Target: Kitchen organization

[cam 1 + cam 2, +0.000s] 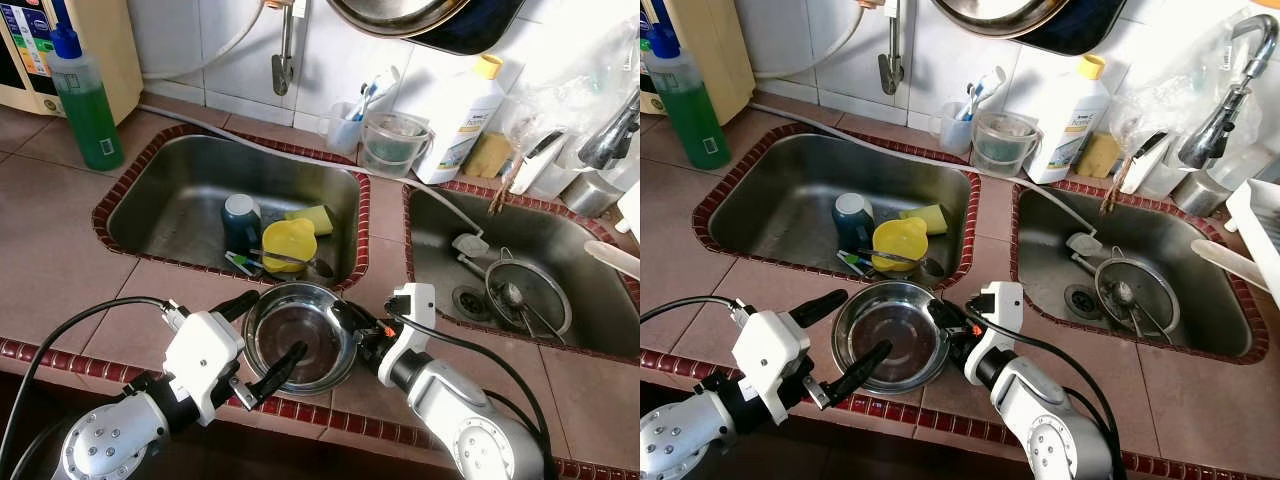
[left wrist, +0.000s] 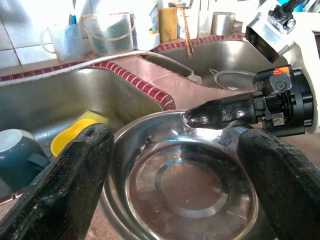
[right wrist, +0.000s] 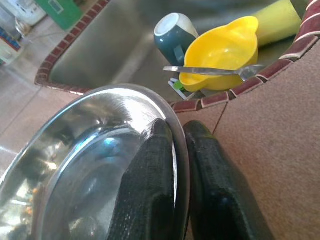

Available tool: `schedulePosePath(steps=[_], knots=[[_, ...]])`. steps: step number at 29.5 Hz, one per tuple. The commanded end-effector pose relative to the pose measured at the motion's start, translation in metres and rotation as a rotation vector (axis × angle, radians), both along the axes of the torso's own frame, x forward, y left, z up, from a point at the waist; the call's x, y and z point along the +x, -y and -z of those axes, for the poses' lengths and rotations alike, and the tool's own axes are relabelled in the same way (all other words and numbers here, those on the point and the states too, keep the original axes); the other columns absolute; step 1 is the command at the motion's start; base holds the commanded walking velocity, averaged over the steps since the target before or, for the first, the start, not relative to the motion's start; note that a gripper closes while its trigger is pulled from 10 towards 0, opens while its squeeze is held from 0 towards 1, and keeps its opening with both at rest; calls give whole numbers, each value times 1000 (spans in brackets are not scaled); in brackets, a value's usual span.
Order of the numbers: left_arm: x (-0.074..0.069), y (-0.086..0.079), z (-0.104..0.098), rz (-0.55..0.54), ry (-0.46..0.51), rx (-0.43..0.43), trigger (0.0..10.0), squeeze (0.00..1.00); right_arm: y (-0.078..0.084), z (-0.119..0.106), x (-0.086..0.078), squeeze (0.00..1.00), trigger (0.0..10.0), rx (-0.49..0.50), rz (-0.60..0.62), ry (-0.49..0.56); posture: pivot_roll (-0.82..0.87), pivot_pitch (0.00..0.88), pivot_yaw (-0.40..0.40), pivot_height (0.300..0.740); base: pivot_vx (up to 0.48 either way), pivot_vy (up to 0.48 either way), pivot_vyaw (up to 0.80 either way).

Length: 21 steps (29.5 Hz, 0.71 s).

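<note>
On the counter before the sinks, the right gripper [image 3: 179, 165] pinches the steel bowl's [image 1: 300, 335] rim to steady it, while the left gripper [image 1: 262, 338] straddles it, fingers spread.

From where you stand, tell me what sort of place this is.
A home kitchen, at the dishwashing counter. A tiled worktop holds two steel sinks, the left sink with a yellow bowl and a mug in it. A green soap bottle stands nearby, and the right gripper pinches a steel bowl.
</note>
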<state>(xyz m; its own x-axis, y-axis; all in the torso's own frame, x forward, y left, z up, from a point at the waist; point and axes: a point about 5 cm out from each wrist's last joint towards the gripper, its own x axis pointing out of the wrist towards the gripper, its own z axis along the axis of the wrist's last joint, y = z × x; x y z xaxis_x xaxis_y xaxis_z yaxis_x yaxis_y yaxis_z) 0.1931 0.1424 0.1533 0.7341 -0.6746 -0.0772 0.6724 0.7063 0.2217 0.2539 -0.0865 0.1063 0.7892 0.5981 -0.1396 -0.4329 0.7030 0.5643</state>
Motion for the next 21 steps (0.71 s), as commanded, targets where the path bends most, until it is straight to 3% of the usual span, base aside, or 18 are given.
schedulePosePath(steps=[1, 21], knots=[[0, 3, -4, 12, 14, -6, 10000, 0, 7, 6, -1, 0, 0, -36, 25, -21, -28, 114, -149, 740, 0, 0, 0], [6, 3, -7, 17, 27, -23, 10000, 0, 6, 2, 3, 0, 0, -34, 60, 30, -38, 80, -134, 740, 0, 0, 0]])
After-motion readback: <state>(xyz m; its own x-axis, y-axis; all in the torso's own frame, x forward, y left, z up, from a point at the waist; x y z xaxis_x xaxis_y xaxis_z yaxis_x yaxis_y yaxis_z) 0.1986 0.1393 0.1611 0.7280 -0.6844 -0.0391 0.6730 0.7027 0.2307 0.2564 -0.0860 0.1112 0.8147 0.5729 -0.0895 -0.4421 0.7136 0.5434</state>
